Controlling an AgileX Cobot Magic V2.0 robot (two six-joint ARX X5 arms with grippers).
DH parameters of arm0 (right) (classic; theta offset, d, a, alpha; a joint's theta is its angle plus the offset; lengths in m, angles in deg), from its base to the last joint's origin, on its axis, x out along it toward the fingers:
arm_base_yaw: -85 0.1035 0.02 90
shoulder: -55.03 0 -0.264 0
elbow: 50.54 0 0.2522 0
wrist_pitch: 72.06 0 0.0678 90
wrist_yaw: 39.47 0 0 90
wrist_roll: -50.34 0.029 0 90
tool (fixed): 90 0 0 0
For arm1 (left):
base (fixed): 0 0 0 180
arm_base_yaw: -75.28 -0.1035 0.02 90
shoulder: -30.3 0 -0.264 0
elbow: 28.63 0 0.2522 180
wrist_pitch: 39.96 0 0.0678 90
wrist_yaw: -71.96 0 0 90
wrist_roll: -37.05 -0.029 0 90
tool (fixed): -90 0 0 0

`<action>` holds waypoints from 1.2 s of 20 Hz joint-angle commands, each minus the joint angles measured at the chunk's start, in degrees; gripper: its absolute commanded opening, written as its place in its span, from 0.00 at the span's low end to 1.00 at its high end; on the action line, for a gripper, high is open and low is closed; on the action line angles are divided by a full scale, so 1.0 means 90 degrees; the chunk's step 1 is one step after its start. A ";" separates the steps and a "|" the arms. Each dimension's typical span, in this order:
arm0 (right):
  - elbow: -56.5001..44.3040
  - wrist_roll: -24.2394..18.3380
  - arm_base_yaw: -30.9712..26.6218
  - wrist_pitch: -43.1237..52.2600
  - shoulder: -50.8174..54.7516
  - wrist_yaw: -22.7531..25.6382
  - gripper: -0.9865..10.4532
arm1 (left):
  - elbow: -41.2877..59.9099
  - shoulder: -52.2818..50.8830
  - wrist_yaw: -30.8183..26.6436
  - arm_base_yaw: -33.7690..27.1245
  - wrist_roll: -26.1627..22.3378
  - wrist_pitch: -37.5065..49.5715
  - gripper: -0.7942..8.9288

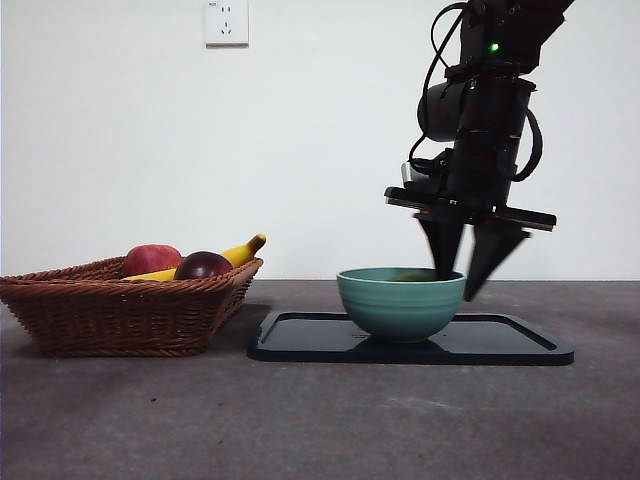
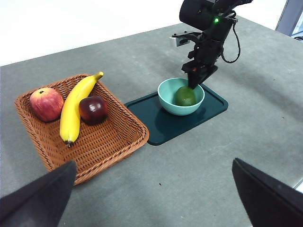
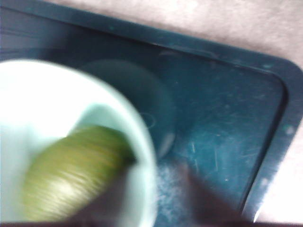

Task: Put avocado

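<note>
On the dark tray (image 1: 520, 345) mid-desk, avocado (image 2: 185, 96) lies in the teal bowl (image 1: 400, 303), right gripper (image 1: 468, 284) above its rim, fingers slightly apart, gripping nothing; left gripper (image 2: 151, 198) near, open, empty.

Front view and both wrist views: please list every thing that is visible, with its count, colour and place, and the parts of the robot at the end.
avocado: one, dark green, inside the bowl
bowl: one, teal, on the tray
tray: one, dark teal, on the table, beside the basket
basket: one, brown wicker, on the table
apple: one, red, in the basket
banana: one, yellow, in the basket, between the apple and the maroon fruit
maroon fruit: one, dark maroon, in the basket
wall socket: one, white, on the wall
table: one, grey
right end effector: black, slightly open, at the bowl's rim, one jaw reaching inside the bowl and the other outside
left end effector: black, open, away from the fruit
</note>
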 commanded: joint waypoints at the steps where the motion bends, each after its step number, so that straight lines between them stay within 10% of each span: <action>1: 0.0185 -0.0002 0.0024 -0.0036 -0.0119 0.0182 0.53 | -0.0100 0.0019 -0.0032 0.0061 0.0017 0.0061 0.63; 9: 0.0702 -0.0289 0.0376 -0.1683 0.2820 0.1790 0.53 | -0.0100 0.0019 -0.0032 0.0061 0.0017 0.0063 0.63; 15: 0.0442 -0.0325 0.1338 -0.2341 0.5727 0.1945 0.53 | -0.0102 0.0019 -0.0032 0.0061 0.0017 0.0058 0.63; 24: -0.3823 0.0481 0.1955 -0.1732 1.0081 0.1987 0.53 | -0.0104 0.0019 -0.0032 0.0063 0.0017 0.0061 0.63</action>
